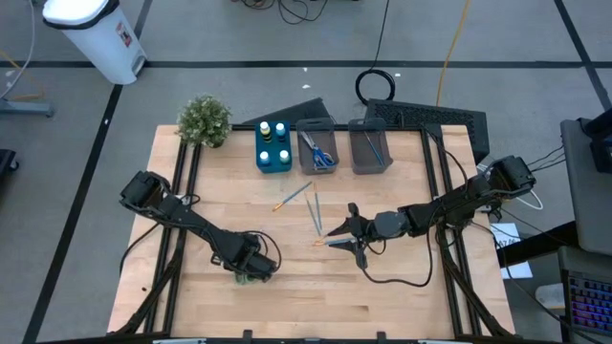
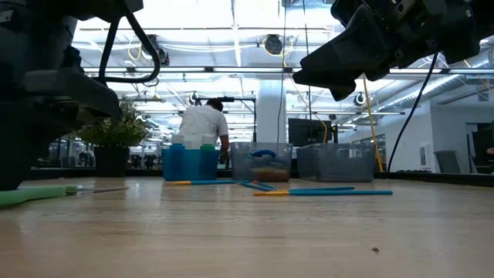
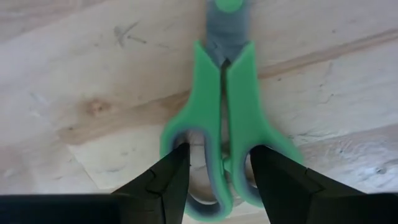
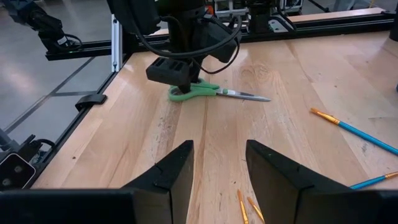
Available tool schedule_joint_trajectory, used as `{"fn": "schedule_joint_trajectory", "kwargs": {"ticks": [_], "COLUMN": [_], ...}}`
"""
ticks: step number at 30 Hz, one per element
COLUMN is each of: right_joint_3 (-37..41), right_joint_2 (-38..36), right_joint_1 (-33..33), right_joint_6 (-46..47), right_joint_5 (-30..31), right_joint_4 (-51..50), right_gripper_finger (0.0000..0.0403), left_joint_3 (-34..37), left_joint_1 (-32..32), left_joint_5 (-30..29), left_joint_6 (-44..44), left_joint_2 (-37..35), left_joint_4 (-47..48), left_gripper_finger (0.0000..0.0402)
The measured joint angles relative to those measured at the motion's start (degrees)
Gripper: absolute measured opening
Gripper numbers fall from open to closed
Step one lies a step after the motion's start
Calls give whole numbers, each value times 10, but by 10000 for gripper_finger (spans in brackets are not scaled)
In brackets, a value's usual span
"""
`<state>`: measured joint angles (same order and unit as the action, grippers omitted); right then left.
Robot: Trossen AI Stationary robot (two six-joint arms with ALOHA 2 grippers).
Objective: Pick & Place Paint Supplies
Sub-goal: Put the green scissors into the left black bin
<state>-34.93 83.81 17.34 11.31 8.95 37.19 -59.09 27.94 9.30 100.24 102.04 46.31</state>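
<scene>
Green-handled scissors [image 3: 224, 106] lie flat on the wooden table near its front left, blades shut [image 4: 245, 94]. My left gripper [image 3: 217, 155] is open and points down at their handles, a fingertip over each finger loop. My right gripper [image 4: 221, 162] is open and hovers above the table's middle, clear of everything. Thin blue brushes with orange ends [image 1: 316, 212] lie loose on the table beside and ahead of it; two orange ends [image 4: 244, 206] show just under its fingers. The brushes also show in the low view [image 2: 324, 191]. My left gripper comes at the scissors' green handles [image 3: 239, 93] from above, pointing down. Its fingers [image 3: 171, 177] stand at the two loops, with the middle bars of the handles between them. Whether they touch the plastic I cannot tell. The scissors lie flat on the table.
Along the far edge stand a blue bin [image 1: 273, 148] of capped bottles, a grey bin [image 1: 316, 148] with scissors, a grey bin [image 1: 370, 145] with brushes, and a potted plant [image 1: 205, 119] at the far left corner. Bare wood lies toward the near edge. A person [image 2: 204, 127] stands beyond the table.
</scene>
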Motion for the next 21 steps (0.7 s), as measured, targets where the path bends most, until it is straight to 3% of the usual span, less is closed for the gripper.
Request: {"fn": "schedule_joint_trajectory", "kwargs": {"ticks": [6, 12, 16, 21], "right_joint_3": [0, 0, 0, 0], "right_joint_2": [0, 0, 0, 0], "right_joint_1": [0, 0, 0, 0], "right_joint_6": [0, 0, 0, 0], "right_joint_5": [0, 0, 0, 0], "right_joint_4": [-3, -6, -6, -6], "right_gripper_finger": [141, 141, 141, 141], "left_joint_3": [0, 0, 0, 0], "left_joint_1": [4, 21, 27, 21], "left_joint_5": [-5, -29, -59, -44], "left_joint_6": [-25, -33, -98, -203], "left_joint_2": [0, -1, -1, -1], "left_joint_4": [1, 1, 0, 1], "left_gripper_finger": [173, 89, 83, 83]}}
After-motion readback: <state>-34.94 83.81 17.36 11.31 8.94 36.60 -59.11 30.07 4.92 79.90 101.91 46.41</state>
